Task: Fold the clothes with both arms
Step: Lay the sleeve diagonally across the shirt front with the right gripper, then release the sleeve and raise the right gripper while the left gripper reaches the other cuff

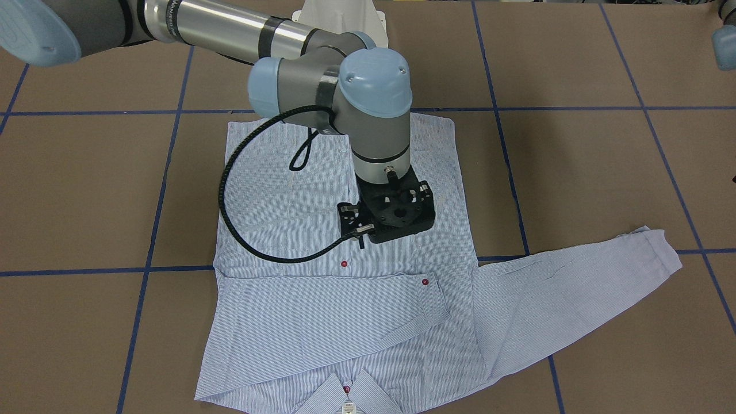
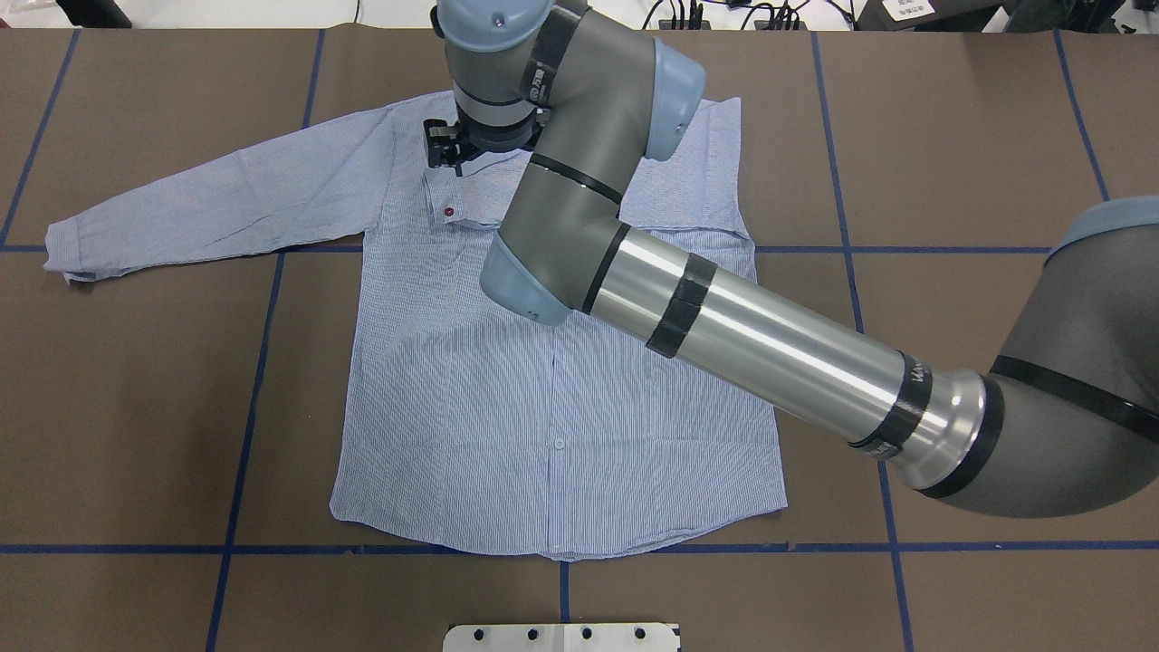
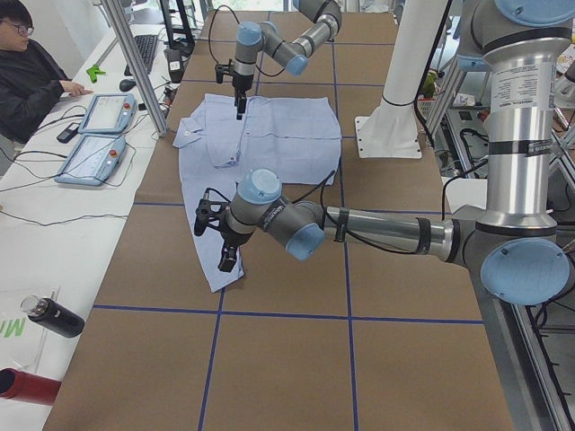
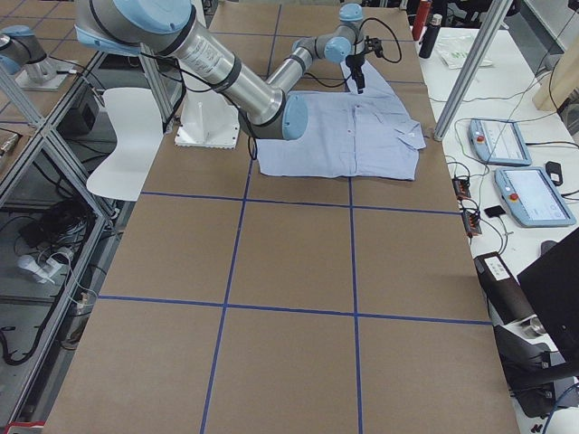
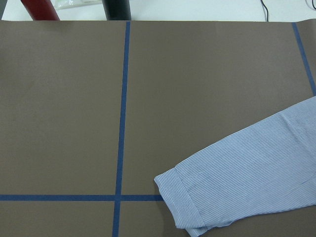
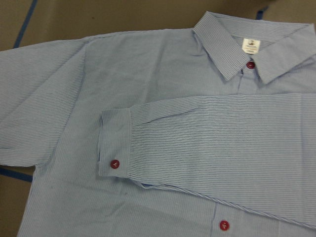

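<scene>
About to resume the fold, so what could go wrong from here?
The right pincer hangs near the folded sleeve's cuff; lowering could drag that fold open. Its cable loop droops near the shirt and may snag. The outstretched sleeve's cuff looks curled under, so a crease could get trapped.

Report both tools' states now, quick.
Left tool: cannot be told, since only a side view shows it.
Right tool: cannot be told, since its own wrist hides its tip above the shirt.

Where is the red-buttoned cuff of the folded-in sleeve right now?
In the front-facing view, the red-buttoned cuff lies on the light blue striped shirt's chest, right of centre, above the collar.
</scene>
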Tool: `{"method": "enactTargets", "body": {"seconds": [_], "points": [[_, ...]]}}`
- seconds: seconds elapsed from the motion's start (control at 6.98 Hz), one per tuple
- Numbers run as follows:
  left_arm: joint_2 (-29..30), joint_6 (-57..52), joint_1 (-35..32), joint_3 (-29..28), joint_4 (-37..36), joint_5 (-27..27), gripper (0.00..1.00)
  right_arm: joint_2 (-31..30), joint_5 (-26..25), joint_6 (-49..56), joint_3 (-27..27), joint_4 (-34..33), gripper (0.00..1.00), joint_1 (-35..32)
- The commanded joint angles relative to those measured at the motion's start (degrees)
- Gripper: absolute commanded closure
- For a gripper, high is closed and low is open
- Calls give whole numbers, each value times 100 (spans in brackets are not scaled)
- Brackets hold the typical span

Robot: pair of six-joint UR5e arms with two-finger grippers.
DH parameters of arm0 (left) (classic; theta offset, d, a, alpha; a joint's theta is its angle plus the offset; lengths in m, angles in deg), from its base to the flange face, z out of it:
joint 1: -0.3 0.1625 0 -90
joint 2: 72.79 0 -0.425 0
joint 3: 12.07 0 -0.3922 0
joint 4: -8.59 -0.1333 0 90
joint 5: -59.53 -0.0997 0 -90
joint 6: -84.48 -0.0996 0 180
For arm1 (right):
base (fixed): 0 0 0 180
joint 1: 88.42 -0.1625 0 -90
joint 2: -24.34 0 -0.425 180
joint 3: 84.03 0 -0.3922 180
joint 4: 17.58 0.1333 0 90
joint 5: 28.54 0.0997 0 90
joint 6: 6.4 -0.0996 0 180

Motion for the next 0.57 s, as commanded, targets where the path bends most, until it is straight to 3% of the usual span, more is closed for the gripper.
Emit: {"method": "enactTargets", "body": {"seconds": [0.0, 0.14, 0.29, 0.43], "points": [[-9, 1540, 785, -443, 837, -709, 3, -427, 544, 7, -1087, -1210, 1, -418], [-9, 2182, 1066, -740, 1309, -1051, 3, -725, 982, -1, -1526, -1512, 1, -699], [-9, 2763, 1339, -1196, 1922, -1333, 2, -1154, 995, 60, -2061, -1645, 1, -771], [-9, 3282, 1698, -1531, 2355, -1762, 2, -1332, 1004, 86, -2232, -1647, 1, -807]]}}
